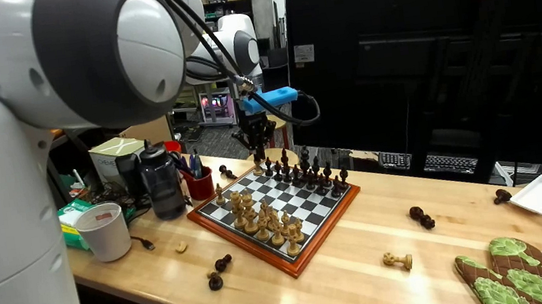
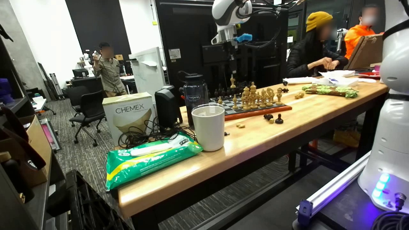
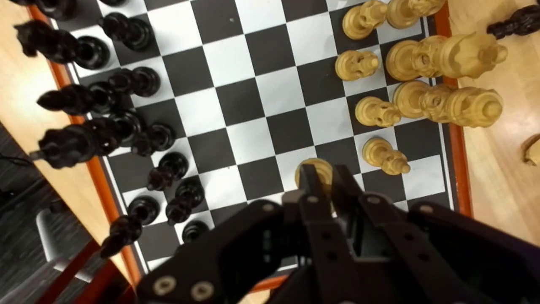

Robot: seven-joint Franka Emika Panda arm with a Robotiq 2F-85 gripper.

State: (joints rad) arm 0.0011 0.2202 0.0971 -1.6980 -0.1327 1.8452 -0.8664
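Tabletop (image 1: 345, 281): bright, white glare patches on the near side
Far black panels (image 1: 388, 11): dim, detail faint
Robot base (image 2: 380, 166): blue-violet glow in an exterior view
Faces (image 2: 323, 29): blurred
Chessboard (image 3: 240, 101): crisp in the wrist view
End effector (image 3: 325, 171): out of focus there

We see a chess piece (image 2: 232, 82) in the pincer (image 3: 325, 169), over the chessboard (image 3: 247, 143). In the wrist view, standing pieces (image 3: 67, 145) flank it left and right. In an exterior view, a water bottle (image 1: 162, 184) stands on the worktop (image 1: 342, 292) left of the pincer, oven mitts (image 1: 526, 279) right.
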